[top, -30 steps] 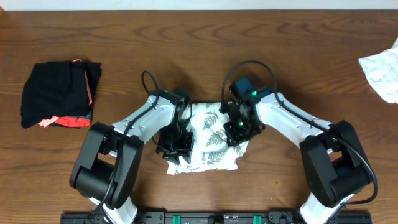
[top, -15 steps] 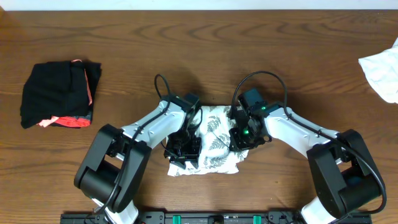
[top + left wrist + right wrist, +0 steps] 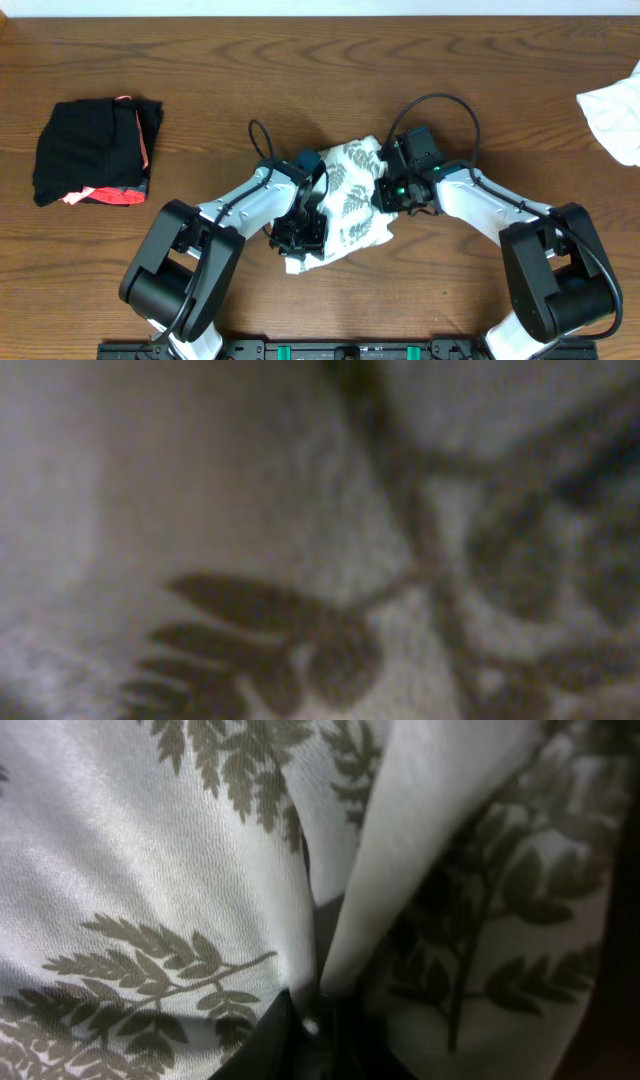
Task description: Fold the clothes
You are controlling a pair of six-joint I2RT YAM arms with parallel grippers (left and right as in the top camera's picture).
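Fern-print dress is seen bunched into a compact bundle near the middle of the wooden counter, between the two arms. Its left edge is covered by the left tool, and its upper right corner is met by the right tool. The straps cannot be made out.

In the right wrist view, two folds of the printed fabric are drawn together at the bottom of the frame. There they are clamped between the dark fingertips of the right tool, of which only the tips are shown.

The left wrist view is filled by blurred fabric pressed close to the lens, so none of that tool's fingers are visible. From overhead they are buried in the cloth, so whether the left tool is apart or clamped cannot be told.

A black bundle with coral-pink trim is laid well apart at the left of the counter. A plain white cloth is cut off by the right edge.
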